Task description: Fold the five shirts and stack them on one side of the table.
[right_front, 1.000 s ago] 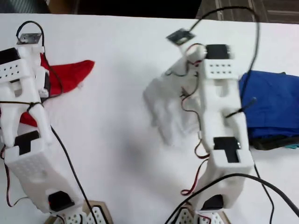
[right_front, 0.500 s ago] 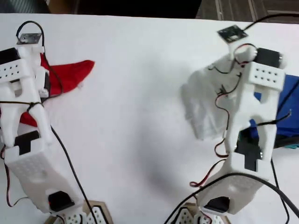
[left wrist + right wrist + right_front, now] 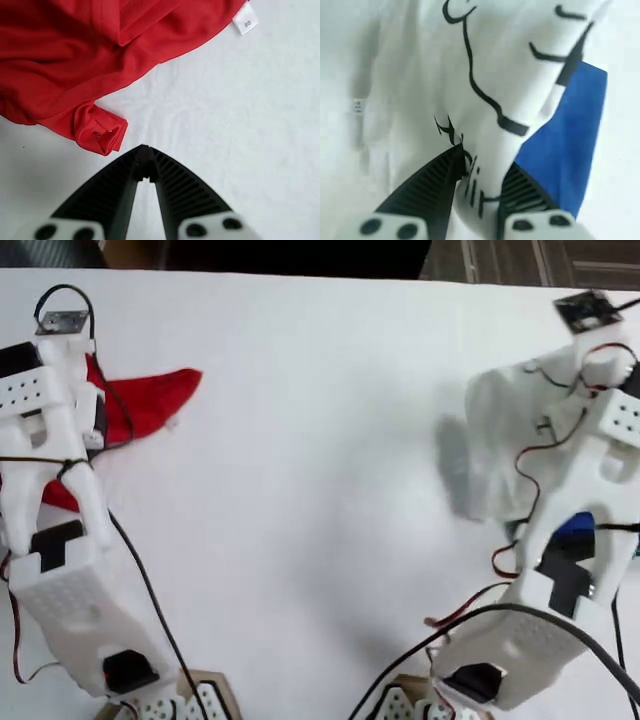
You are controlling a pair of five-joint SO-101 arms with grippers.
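Observation:
A white shirt (image 3: 500,445) with black print hangs bunched from my right gripper (image 3: 477,167), which is shut on it above the table's right side. The same white shirt (image 3: 470,65) drapes partly over a folded blue shirt (image 3: 565,150); a sliver of that blue shirt (image 3: 572,531) peeks out under the right arm. A crumpled red shirt (image 3: 145,400) lies at the far left, partly under the left arm. My left gripper (image 3: 146,172) is shut with nothing in it, hovering just beside a folded corner of the red shirt (image 3: 75,75).
The white table (image 3: 300,490) has a wide bare stretch between the two arms. Black and red cables (image 3: 150,610) trail along both arms. The table's far edge (image 3: 300,274) meets a dark floor.
My right arm has swung to the right, carrying the white shirt from the table's middle over onto the blue shirt. The left arm and the red shirt have stayed put.

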